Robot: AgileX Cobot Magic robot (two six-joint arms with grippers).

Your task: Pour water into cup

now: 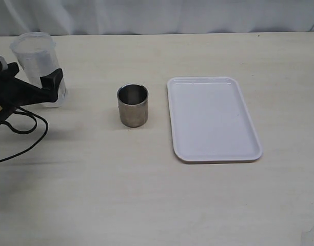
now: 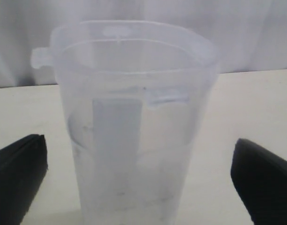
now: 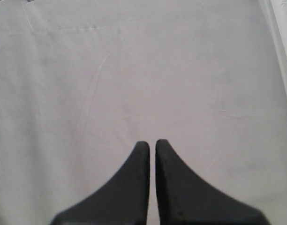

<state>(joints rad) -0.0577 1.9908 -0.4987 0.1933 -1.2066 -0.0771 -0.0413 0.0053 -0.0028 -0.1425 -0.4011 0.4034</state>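
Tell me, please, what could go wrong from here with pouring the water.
1. The left gripper stands open around the plastic container without touching it; an uneven close could nudge or tip it, and a hard squeeze might slop the water over the open rim.
2. The steel cup has a small mouth and stands on the bare table beside the white tray, not on it, so a missed pour would likely wet the table.

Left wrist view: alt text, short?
A translucent plastic container, part-filled with clear water, stands upright between the fingers of the open left gripper, a gap showing on each side. Pale table and white curtain behind.
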